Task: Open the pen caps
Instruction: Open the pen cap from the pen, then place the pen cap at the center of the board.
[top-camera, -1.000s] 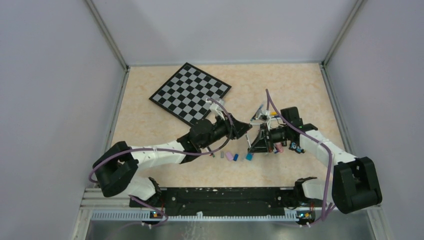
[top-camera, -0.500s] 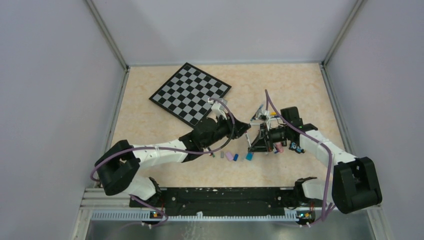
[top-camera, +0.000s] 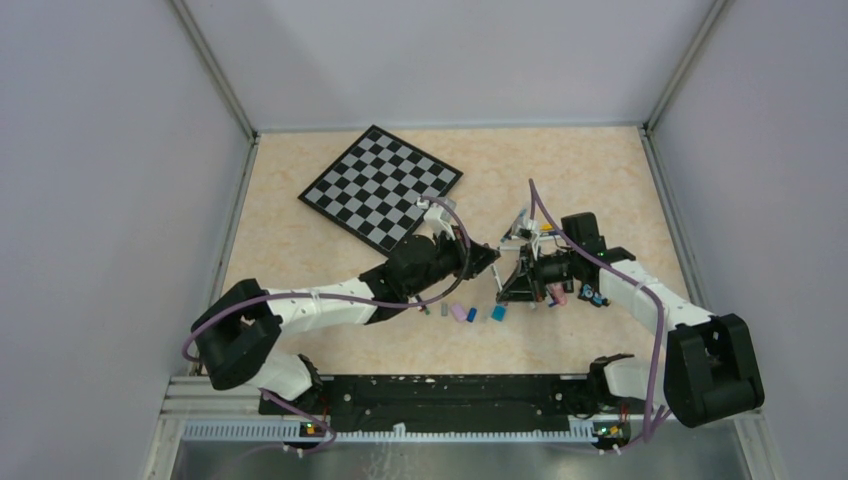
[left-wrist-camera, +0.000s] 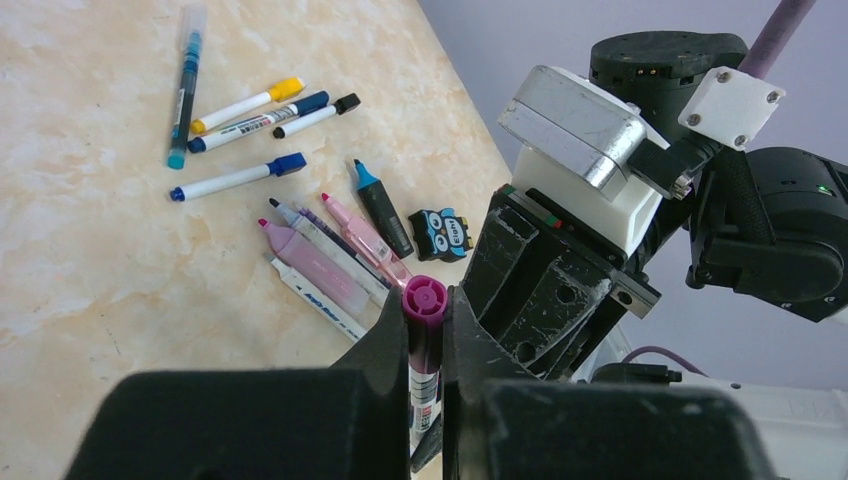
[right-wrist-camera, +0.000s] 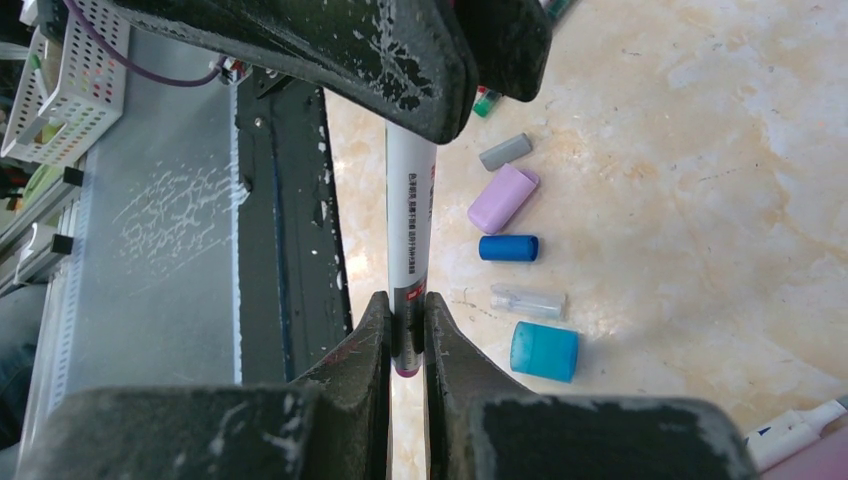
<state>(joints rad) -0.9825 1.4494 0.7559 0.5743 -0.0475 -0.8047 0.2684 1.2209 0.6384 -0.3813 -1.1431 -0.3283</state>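
At table (top-camera: 600, 180) centre, both arms share one pen (right-wrist-camera: 411, 190), strung between the two tools.
- left gripper (left-wrist-camera: 424, 305): fingers pressed onto the magenta cap (left-wrist-camera: 424, 296), one on each side, both touching it.
- right gripper (right-wrist-camera: 407, 318): jaws pinching the far end of the white barrel.
- Cap looks seated on the barrel. The left fingers cover the joint, so that can't be confirmed.
- Loose caps sit on the table at 3 o'clock of the barrel in the right wrist view. From 12 down to 6 they are grey cap (right-wrist-camera: 505, 151), lilac cap (right-wrist-camera: 503, 198), blue cap (right-wrist-camera: 508, 248), clear cap (right-wrist-camera: 528, 300) and teal cap (right-wrist-camera: 545, 351). None of them touch.
- In the top view that row sits at 6 o'clock of the two tools.
- Loose pens and highlighters (left-wrist-camera: 320, 265) are scattered at 10 o'clock of the held cap in the left wrist view, with the owl figure (left-wrist-camera: 441, 232) at 12.
- Checkered board (top-camera: 380, 187) is at 11 o'clock of the left tool, apart from it.
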